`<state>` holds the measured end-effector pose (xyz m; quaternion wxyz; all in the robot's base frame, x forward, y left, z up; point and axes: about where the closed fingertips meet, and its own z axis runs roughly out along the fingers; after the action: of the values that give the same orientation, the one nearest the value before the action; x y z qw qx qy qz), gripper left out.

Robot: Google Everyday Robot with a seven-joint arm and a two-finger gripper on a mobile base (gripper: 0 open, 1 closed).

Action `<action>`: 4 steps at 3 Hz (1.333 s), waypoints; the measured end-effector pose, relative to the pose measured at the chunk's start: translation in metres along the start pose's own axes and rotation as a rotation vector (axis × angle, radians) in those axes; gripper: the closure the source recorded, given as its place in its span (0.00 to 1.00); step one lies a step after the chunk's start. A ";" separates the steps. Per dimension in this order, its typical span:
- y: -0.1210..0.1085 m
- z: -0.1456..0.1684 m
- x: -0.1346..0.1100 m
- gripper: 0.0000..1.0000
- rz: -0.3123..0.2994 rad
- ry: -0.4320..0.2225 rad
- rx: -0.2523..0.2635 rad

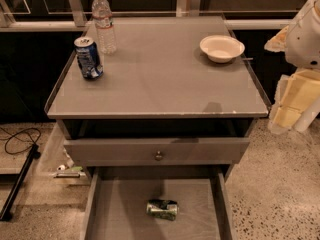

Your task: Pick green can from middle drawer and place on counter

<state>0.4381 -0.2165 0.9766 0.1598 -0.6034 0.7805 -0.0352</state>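
We find the small green and silver metal drink can [162,209] lying on its side on the flat grey floor of the wide grey middle drawer [120,209], which stands pulled open, so no part of the pick is done. The robot's pale gripper [291,115] hangs off the right side of the broad matte grey counter [160,79], well apart from the can, and it is wide open. We judge the reach, grasp, lift and placement all outstanding.
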 end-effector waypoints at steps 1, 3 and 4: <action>0.002 0.000 0.000 0.00 -0.006 0.003 0.002; 0.037 0.093 0.030 0.00 0.007 -0.031 -0.103; 0.070 0.155 0.044 0.00 -0.008 -0.077 -0.147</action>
<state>0.4084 -0.2178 0.8032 0.1449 -0.6173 0.7720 0.0449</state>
